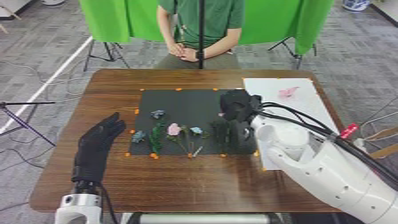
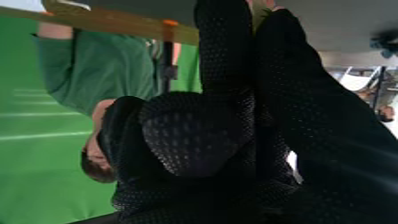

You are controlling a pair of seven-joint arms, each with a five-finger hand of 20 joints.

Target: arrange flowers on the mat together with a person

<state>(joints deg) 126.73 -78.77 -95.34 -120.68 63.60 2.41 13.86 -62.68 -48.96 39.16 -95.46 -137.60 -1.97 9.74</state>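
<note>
I can read no words, numbers or signs here. Any marks on the red tag [image 1: 348,131] by the table's [image 1: 191,187] right edge are too small for me.

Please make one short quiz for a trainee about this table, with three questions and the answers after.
1. True or false: the left hand, with straight fingers, is to the left of the dark mat.
2. What lies on the white sheet?
a) a blue flower
b) a pink flower
c) a green stem
3. Fill in: the right hand is over the ____ part of the dark mat.

Key: 1 true; 2 b; 3 right.
</note>
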